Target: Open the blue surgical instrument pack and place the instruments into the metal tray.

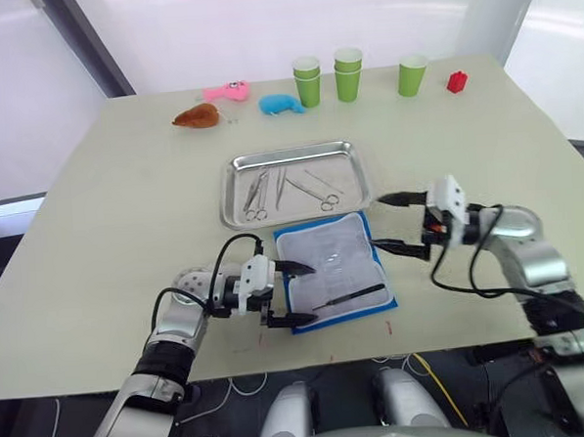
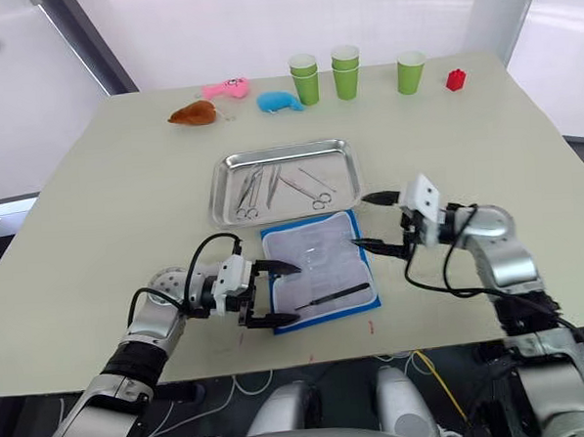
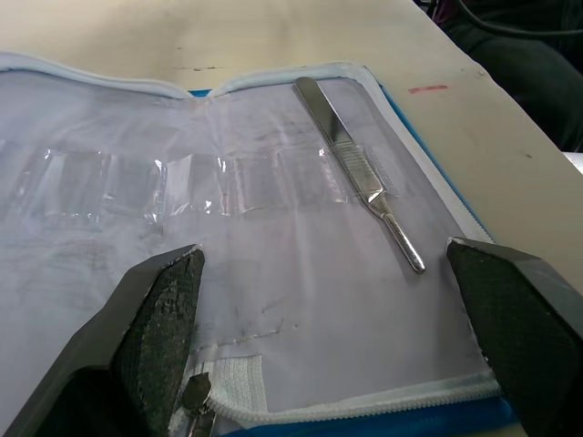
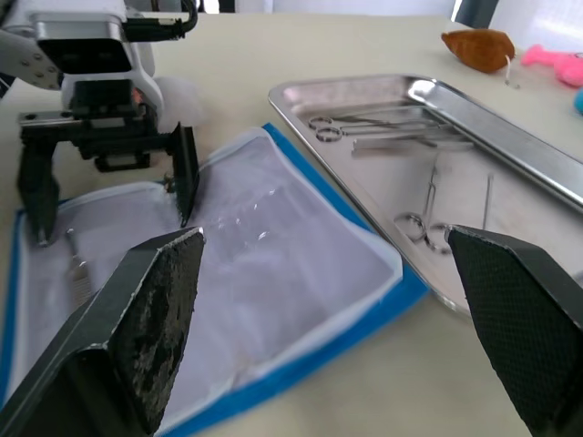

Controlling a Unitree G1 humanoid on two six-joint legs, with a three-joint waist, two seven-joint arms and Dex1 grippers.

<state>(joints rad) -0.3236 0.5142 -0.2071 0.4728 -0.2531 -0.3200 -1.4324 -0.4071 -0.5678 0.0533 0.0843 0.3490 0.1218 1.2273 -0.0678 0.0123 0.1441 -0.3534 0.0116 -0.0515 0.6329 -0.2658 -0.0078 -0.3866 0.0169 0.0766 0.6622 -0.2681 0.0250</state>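
Observation:
The blue surgical instrument pack (image 1: pixel 331 256) lies open on the table, whitish lining up, just in front of the metal tray (image 1: pixel 357 154). One thin silver instrument (image 3: pixel 360 173) still lies in the pack's near part. Several other instruments (image 1: pixel 288 187) lie in the tray. My left gripper (image 1: pixel 309 294) is open, low at the pack's left edge, its fingers pointing over the lining toward the remaining tool. My right gripper (image 1: pixel 378 222) is open at the pack's right edge, near the tray's front right corner, holding nothing. The right wrist view shows the pack (image 4: pixel 273 273) and tray (image 4: pixel 510 137).
Along the far edge of the table stand several green cups (image 1: pixel 349 74) and a small red block (image 1: pixel 456 82). Brown (image 1: pixel 197 116), pink (image 1: pixel 226 90) and blue (image 1: pixel 281 104) plush toys lie there too. The table's front edge runs just behind my grippers.

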